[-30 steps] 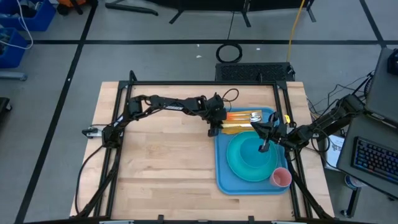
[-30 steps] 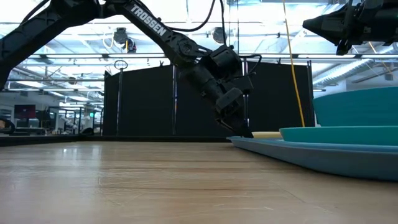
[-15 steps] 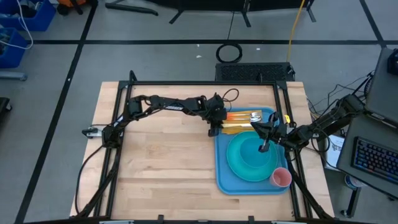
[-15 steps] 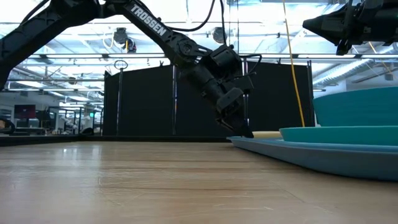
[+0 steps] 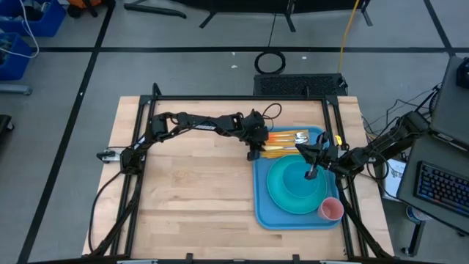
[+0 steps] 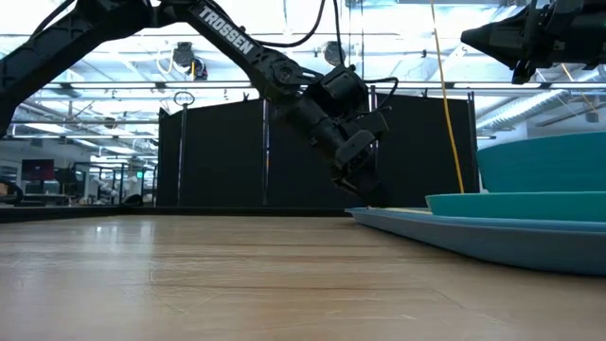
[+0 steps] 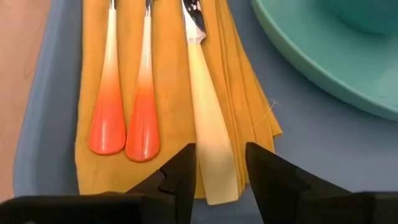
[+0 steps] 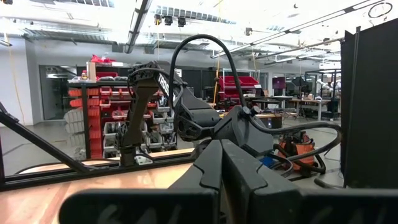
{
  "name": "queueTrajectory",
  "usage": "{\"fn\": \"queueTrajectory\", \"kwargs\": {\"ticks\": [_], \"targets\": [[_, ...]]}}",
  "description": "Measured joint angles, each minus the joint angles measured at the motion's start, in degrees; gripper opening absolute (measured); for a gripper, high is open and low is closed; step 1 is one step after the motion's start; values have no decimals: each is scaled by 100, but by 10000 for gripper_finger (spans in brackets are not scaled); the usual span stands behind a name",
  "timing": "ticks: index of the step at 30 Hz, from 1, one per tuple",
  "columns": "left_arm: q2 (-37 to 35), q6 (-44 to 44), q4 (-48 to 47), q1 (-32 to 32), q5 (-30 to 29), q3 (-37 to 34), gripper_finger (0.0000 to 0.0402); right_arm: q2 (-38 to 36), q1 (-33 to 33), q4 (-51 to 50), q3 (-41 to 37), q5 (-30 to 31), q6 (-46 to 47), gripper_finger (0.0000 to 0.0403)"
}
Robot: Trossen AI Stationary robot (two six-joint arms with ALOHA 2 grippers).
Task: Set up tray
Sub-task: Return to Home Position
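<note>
The tray (image 5: 265,217) lies by the worktop's right edge. In its near right corner stands a pink cup (image 5: 331,209). A turquoise plate (image 5: 292,192) fills its middle, and the right gripper (image 5: 311,174) hangs above the plate, fingers pressed together on nothing. Along the tray's far edge, a yellow-orange napkin (image 7: 168,74) carries two orange-handled utensils (image 7: 107,118) and a pale yellow knife (image 7: 210,130). The left gripper (image 7: 221,155) hovers there, fingers spread either side of the knife's handle end.

Bright-blue rectangular plastic tray (image 5: 261,211) with rounded corners and a low raised rim. Lies flat on the wooden table (image 5: 190,183), close to its right edge. Loaded: turquoise plate (image 5: 293,187) at centre, yellow-orange napkin (image 5: 282,152) across one short end, pink cup (image 5: 331,209) at the opposite end's right corner.
</note>
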Motion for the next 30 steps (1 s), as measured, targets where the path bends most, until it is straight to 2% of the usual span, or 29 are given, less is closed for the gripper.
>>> {"fn": "queueTrajectory", "kwargs": {"ticks": [10,13,17,19,21,26,30], "targets": [[-37,-3,20,76,93,2,139,-2,-2,0,0,-2,-1,0],[-39,61,-25,135,28,2,102,-2,-1,0,1,0,0,0],[-218,133,-98,293,4,-7,17,-2,-2,2,1,-1,-1,0],[-365,136,-186,394,16,-7,11,-2,0,-13,0,0,-1,0],[-519,215,-311,507,239,-7,6,0,0,-23,-1,-1,-1,0],[-980,437,-724,862,1361,-10,3,-2,1,-26,-2,0,-1,0],[-1436,456,-621,1153,1472,-313,2,0,-2,-26,-1,0,-1,0]]}}
